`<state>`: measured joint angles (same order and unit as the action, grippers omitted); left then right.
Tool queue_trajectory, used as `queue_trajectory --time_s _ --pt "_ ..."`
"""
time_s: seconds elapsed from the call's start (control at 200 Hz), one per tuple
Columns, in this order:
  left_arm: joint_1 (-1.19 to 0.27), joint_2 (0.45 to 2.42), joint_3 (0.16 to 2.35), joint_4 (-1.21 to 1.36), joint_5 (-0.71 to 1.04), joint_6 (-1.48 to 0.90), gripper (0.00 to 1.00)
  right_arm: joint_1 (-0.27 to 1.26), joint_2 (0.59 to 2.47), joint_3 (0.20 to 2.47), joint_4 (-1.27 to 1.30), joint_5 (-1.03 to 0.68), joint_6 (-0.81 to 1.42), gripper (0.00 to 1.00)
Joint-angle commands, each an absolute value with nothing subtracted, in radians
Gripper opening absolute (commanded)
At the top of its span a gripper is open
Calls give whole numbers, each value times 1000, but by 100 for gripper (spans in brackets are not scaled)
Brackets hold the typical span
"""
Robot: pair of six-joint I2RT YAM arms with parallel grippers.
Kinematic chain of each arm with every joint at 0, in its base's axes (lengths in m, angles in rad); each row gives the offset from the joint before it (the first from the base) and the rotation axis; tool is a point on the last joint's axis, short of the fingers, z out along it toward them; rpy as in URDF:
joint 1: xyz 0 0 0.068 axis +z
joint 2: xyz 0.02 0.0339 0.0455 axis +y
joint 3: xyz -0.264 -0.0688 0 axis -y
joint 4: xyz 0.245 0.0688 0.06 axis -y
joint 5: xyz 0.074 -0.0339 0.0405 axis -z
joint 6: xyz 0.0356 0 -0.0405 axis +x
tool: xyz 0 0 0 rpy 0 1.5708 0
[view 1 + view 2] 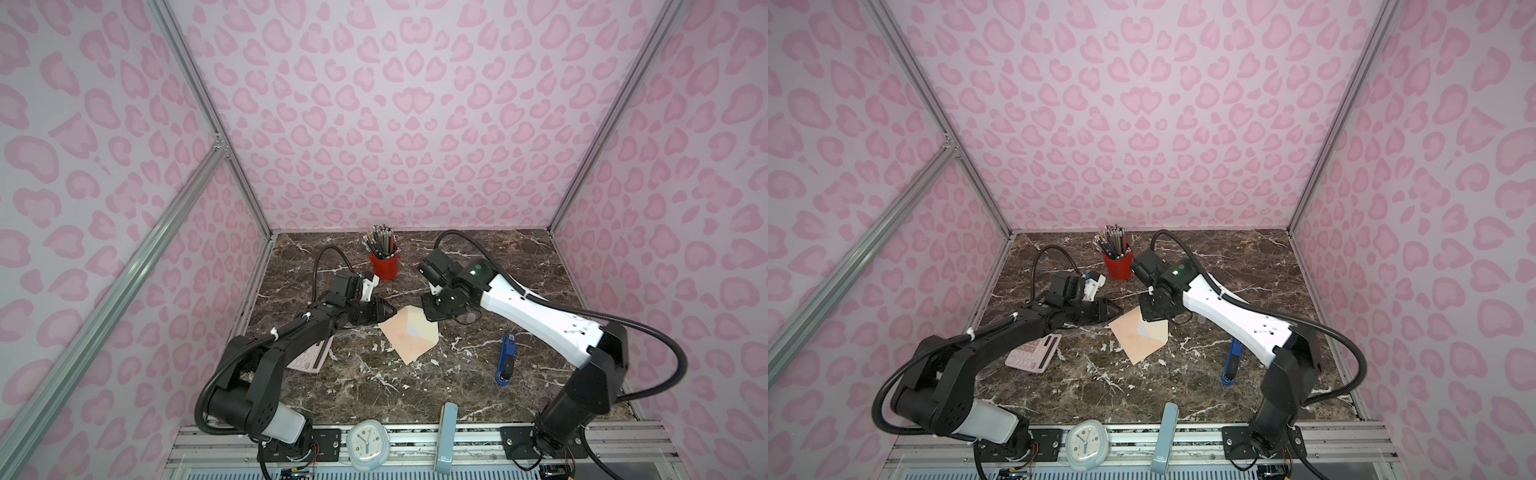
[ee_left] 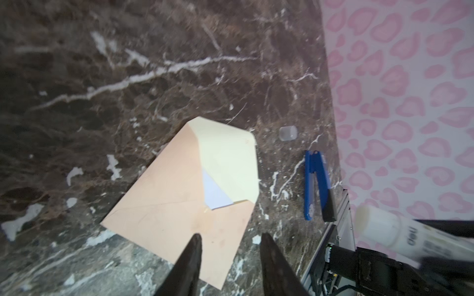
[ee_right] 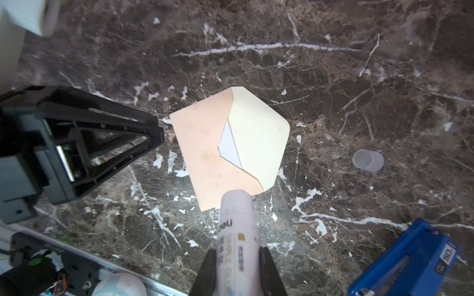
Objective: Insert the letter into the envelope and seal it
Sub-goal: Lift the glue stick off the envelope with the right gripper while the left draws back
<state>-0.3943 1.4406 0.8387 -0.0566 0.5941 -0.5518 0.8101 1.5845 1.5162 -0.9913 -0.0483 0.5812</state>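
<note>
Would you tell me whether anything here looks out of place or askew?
On the envelope, the cream flap is open, leaving a white sliver of the letter exposed. A translucent cap lies loose on the table, apart from the glue stick in the right gripper.

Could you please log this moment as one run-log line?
left gripper open over envelope | right gripper shut on uncapped glue stick | letter inside, corner showing | flap open | cap on table
</note>
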Motion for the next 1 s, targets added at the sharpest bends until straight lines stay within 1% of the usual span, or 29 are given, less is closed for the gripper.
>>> queue_trajectory --time_s 0.0,0.085,0.22,0.31,0.405,0.53,0.66,0.905,0.995 --pt "-396 1318 857 -67 589 -590 51 811 1428 1327 -618 -22 547 0" --pt "-399 1184 848 -51 563 -641 57 813 1277 1150 -388 -19 528 0" --pt "-406 1000 785 32 544 -759 67 847 1084 889 -13 52 469 0" --pt "-431 901 726 104 516 -832 77 909 1003 746 235 127 371 0" --pt "-486 834 673 180 464 -885 81 968 979 654 437 174 282 0" --pt "-569 806 637 246 381 -915 81 994 997 603 602 172 246 0" --pt "-639 818 615 327 323 -942 81 1024 1021 588 704 185 209 0" --pt "-727 906 627 489 286 -973 81 1068 1050 585 775 202 165 0" --pt "-751 945 638 541 289 -980 76 1079 1055 579 793 202 145 0"
